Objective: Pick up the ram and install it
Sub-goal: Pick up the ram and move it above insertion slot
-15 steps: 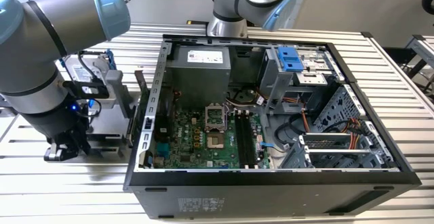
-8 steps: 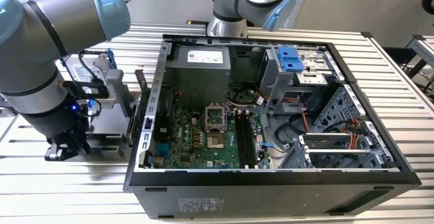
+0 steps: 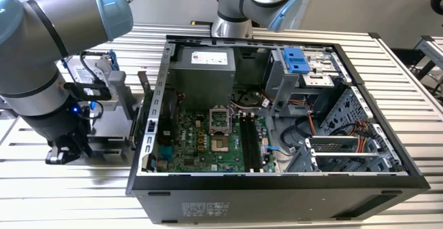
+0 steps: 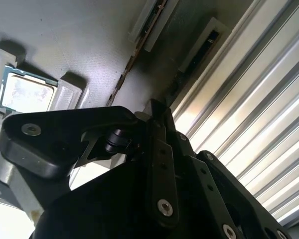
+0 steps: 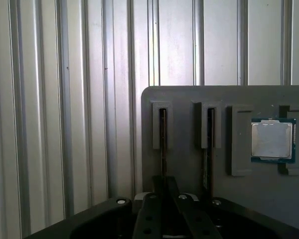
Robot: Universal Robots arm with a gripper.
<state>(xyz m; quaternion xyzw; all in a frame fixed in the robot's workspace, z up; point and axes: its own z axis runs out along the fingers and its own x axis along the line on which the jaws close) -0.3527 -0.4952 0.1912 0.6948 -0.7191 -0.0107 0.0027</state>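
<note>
Grey tray [image 5: 189, 102] lies on the ribbed metal table [image 5: 65, 99]. The ram [image 5: 163, 132] stands on edge in one of the tray's two narrow slots, showing just its thin dark edge. A second stick [image 5: 208, 132] sits the same way in the slot beside it, and beyond that a CPU [image 5: 272, 140] lies flat in a square recess.

The claw [image 5: 164, 188] hangs over the ram's slot, in line with the stick and very near it. Whether it touches the ram I cannot tell, nor whether the claw is open or closed. In the second wrist view the claw [image 4: 159, 112] is seen from close by. Its black body is in front, the CPU [image 4: 27, 94] is off to one side, and the two slots run away behind it.

In the exterior view the arm [image 3: 41, 57] reaches down at the exterior view's left of the open case [image 3: 277, 183], with the claw [image 3: 66, 153] low over the tray — outside the case. Inside the case the green motherboard [image 3: 201, 140] lies flat on the floor. Its long black memory slots [image 3: 250, 143] run near the middle, well apart from the claw. A grey power supply [image 3: 204, 78] sits at the far end, and a blue drive frame [image 3: 296, 60] is mounted toward the exterior view's right of it.
</note>
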